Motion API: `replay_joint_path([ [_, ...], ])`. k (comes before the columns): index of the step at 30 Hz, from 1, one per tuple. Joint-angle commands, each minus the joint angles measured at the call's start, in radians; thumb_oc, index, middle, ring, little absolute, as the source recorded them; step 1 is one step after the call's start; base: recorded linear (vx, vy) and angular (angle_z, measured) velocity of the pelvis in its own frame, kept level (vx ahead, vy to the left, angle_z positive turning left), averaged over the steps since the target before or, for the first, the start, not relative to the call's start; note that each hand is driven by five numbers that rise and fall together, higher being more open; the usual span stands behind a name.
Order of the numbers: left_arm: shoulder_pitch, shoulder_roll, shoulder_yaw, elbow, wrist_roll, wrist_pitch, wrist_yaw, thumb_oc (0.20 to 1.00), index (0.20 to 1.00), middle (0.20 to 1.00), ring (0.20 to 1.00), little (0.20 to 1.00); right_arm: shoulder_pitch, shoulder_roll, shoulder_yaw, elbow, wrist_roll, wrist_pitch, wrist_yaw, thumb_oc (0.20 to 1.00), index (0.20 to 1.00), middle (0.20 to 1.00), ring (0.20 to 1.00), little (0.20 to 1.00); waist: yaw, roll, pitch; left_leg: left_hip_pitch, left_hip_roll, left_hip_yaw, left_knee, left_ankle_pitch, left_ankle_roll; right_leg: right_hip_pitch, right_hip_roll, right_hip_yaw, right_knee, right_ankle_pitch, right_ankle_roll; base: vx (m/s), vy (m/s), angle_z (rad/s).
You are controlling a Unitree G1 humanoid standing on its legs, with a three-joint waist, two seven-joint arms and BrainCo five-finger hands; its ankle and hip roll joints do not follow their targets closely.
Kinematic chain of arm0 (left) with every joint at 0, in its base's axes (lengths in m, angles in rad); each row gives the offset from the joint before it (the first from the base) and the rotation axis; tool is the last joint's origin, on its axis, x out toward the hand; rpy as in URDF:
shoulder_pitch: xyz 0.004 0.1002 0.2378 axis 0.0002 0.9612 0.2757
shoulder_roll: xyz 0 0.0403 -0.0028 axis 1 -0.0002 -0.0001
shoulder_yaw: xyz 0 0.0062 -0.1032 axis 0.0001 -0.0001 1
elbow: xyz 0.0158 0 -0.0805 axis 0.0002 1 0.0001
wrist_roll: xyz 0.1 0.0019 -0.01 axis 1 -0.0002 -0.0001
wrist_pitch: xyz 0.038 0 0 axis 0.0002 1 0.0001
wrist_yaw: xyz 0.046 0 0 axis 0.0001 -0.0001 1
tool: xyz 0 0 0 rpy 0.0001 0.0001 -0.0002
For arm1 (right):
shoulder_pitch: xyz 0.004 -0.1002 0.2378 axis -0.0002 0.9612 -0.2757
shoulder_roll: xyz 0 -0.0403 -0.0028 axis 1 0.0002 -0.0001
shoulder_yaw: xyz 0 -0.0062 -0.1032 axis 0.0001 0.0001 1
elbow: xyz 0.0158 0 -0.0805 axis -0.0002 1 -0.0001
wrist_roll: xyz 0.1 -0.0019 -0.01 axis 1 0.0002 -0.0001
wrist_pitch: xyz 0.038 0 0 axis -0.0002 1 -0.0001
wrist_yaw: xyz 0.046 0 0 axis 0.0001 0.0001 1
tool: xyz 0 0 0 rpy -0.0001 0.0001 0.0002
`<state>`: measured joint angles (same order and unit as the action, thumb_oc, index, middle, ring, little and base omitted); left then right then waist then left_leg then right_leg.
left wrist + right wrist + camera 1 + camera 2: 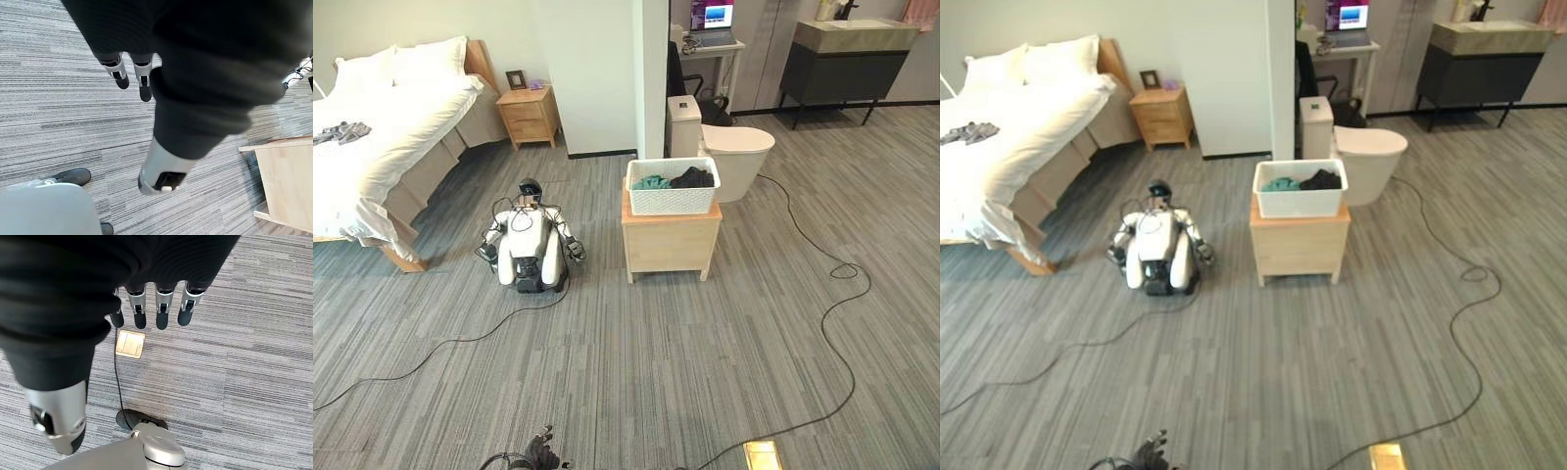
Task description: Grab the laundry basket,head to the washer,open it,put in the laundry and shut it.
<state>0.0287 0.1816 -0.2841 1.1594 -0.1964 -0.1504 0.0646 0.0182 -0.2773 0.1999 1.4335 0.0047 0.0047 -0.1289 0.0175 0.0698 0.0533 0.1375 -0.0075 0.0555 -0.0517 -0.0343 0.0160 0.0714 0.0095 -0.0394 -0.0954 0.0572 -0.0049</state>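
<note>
Standing well back, left hand (146,83) and right hand (156,308) hang relaxed, empty; white lattice laundry basket (672,188) waits on the pale wooden stand (670,243), out of reach.

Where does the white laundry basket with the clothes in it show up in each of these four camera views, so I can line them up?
Left eye view: white plastic laundry basket sits on the light wooden cabinet, just right of centre.
Right eye view: same spot, basket on the cabinet.
Left wrist view: no basket; a corner of the wooden cabinet at the edge.
Right wrist view: no basket; grey carpet and a brass floor plate.
Shared landmark: the wooden cabinet.
</note>
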Motion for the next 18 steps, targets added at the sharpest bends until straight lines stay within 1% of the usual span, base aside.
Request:
replay_joint_path([
  [1, -0.040, 0.017, 0.033, 0.016, -0.023, -0.020, 0.013, 1.000, 1.000, 1.000, 1.000, 1.000, -0.035, -0.014, 0.032, 0.086, 0.022, 0.007, -0.004, 1.000, 1.000, 1.000, 1.000, 1.000, 0.010, -0.027, -0.002, -0.045, 0.055, -0.099, -0.036, 0.011, -0.073, 0.028, -0.113, 0.004, 0.008, -0.057, 0.110, 0.02, -0.066, 0.02],
  [4, -0.042, 0.022, 0.039, 0.011, -0.037, -0.019, 0.013, 1.000, 1.000, 1.000, 1.000, 1.000, -0.043, -0.015, 0.029, 0.086, 0.030, 0.006, -0.007, 1.000, 1.000, 1.000, 1.000, 1.000, 0.013, -0.026, 0.005, -0.050, 0.065, -0.106, -0.036, 0.018, -0.079, 0.026, -0.100, 0.007, 0.008, -0.061, 0.101, 0.03, -0.096, 0.02],
  [6, -0.049, 0.028, 0.039, 0.004, -0.046, -0.020, 0.017, 1.000, 1.000, 1.000, 1.000, 1.000, -0.054, -0.017, 0.028, 0.082, 0.042, 0.000, -0.011, 1.000, 1.000, 1.000, 1.000, 1.000, 0.013, -0.027, 0.016, -0.059, 0.081, -0.120, -0.036, 0.029, -0.087, 0.021, -0.083, 0.013, 0.008, -0.064, 0.089, 0.02, -0.146, 0.07],
  [7, -0.053, 0.033, 0.039, -0.004, -0.051, -0.018, 0.018, 1.000, 1.000, 1.000, 1.000, 1.000, -0.060, -0.016, 0.026, 0.079, 0.051, -0.005, -0.014, 1.000, 1.000, 1.000, 1.000, 1.000, 0.011, -0.028, 0.024, -0.065, 0.098, -0.133, -0.036, 0.037, -0.095, 0.018, -0.067, 0.023, 0.012, -0.068, 0.076, 0.03, -0.203, 0.10],
  [8, -0.056, 0.042, 0.039, -0.021, -0.054, -0.016, 0.018, 1.000, 1.000, 1.000, 1.000, 1.000, -0.064, -0.016, 0.024, 0.075, 0.061, -0.012, -0.016, 1.000, 1.000, 1.000, 1.000, 1.000, 0.015, -0.031, 0.035, -0.067, 0.122, -0.138, -0.036, 0.054, -0.105, 0.007, -0.048, 0.035, 0.044, -0.087, 0.063, 0.03, -0.226, 0.14],
  [10, -0.058, 0.053, 0.035, -0.055, -0.063, -0.016, 0.014, 1.000, 1.000, 1.000, 1.000, 1.000, -0.075, -0.021, 0.025, 0.058, 0.072, -0.025, -0.022, 1.000, 1.000, 1.000, 1.000, 1.000, 0.018, -0.042, 0.070, -0.144, 0.145, -0.148, 0.114, 0.045, -0.120, -0.009, -0.025, 0.035, 0.112, -0.124, 0.037, -0.01, -0.252, 0.23],
  [11, -0.061, 0.060, 0.034, -0.071, -0.067, -0.014, 0.014, 1.000, 1.000, 1.000, 1.000, 1.000, -0.083, -0.026, 0.027, 0.038, 0.082, -0.032, -0.028, 1.000, 1.000, 1.000, 1.000, 1.000, 0.024, -0.048, 0.096, -0.212, 0.141, -0.168, 0.226, 0.087, -0.125, -0.011, -0.018, 0.035, 0.137, -0.132, 0.025, -0.04, -0.226, 0.37],
  [12, -0.063, 0.065, 0.033, -0.087, -0.073, -0.013, 0.011, 1.000, 1.000, 1.000, 1.000, 1.000, -0.086, -0.031, 0.030, 0.020, 0.088, -0.036, -0.032, 1.000, 1.000, 1.000, 1.000, 1.000, 0.027, -0.048, 0.112, -0.268, 0.128, -0.189, 0.309, 0.122, -0.112, -0.014, -0.008, 0.031, 0.156, -0.139, 0.013, -0.03, -0.209, 0.33],
  [13, -0.064, 0.070, 0.034, -0.093, -0.078, -0.013, 0.013, 1.000, 1.000, 1.000, 1.000, 1.000, -0.095, -0.035, 0.035, 0.007, 0.097, -0.039, -0.036, 1.000, 1.000, 1.000, 1.000, 1.000, 0.028, -0.055, 0.128, -0.337, 0.113, -0.201, 0.418, 0.138, -0.090, -0.017, -0.004, 0.027, 0.168, -0.149, 0.000, 0.04, -0.190, 0.23],
  [14, -0.062, 0.071, 0.034, -0.092, -0.081, -0.015, 0.015, 1.000, 1.000, 1.000, 1.000, 1.000, -0.105, -0.040, 0.038, -0.001, 0.104, -0.043, -0.041, 1.000, 1.000, 1.000, 1.000, 1.000, 0.031, -0.066, 0.138, -0.378, 0.099, -0.184, 0.480, 0.136, -0.067, -0.014, -0.004, 0.021, 0.174, -0.157, -0.011, 0.04, -0.132, 0.10],
  [15, -0.062, 0.071, 0.034, -0.092, -0.081, -0.015, 0.015, 1.000, 1.000, 1.000, 1.000, 1.000, -0.105, -0.040, 0.038, 0.000, 0.105, -0.043, -0.041, 1.000, 1.000, 1.000, 1.000, 1.000, 0.031, -0.065, 0.137, -0.383, 0.100, -0.186, 0.486, 0.134, -0.066, -0.016, -0.003, 0.020, 0.175, -0.158, -0.010, 0.18, -0.105, 0.04],
  [16, -0.062, 0.078, 0.039, -0.095, -0.099, -0.017, 0.016, 1.000, 1.000, 1.000, 1.000, 1.000, -0.120, -0.050, 0.043, -0.015, 0.123, -0.043, -0.044, 1.000, 1.000, 1.000, 1.000, 1.000, 0.043, -0.071, 0.148, -0.442, 0.045, -0.149, 0.481, 0.099, -0.047, -0.011, 0.000, 0.012, 0.182, -0.174, -0.018, 0.28, -0.045, 0.11],
  [17, -0.056, 0.084, 0.049, -0.099, -0.108, -0.020, 0.017, 1.000, 1.000, 1.000, 1.000, 1.000, -0.128, -0.051, 0.050, -0.028, 0.130, -0.049, -0.044, 1.000, 1.000, 1.000, 1.000, 1.000, 0.059, -0.072, 0.145, -0.453, 0.004, -0.139, 0.410, 0.073, -0.044, 0.003, 0.012, 0.021, 0.169, -0.186, -0.012, 0.38, -0.046, 0.13],
  [18, -0.046, 0.087, 0.059, -0.103, -0.114, -0.019, 0.015, 1.000, 1.000, 1.000, 1.000, 1.000, -0.134, -0.051, 0.057, -0.047, 0.135, -0.054, -0.043, 1.000, 1.000, 1.000, 1.000, 1.000, 0.075, -0.068, 0.133, -0.453, -0.015, -0.142, 0.332, 0.087, -0.047, 0.007, 0.026, 0.026, 0.158, -0.193, -0.008, 0.38, 0.005, 0.06],
])
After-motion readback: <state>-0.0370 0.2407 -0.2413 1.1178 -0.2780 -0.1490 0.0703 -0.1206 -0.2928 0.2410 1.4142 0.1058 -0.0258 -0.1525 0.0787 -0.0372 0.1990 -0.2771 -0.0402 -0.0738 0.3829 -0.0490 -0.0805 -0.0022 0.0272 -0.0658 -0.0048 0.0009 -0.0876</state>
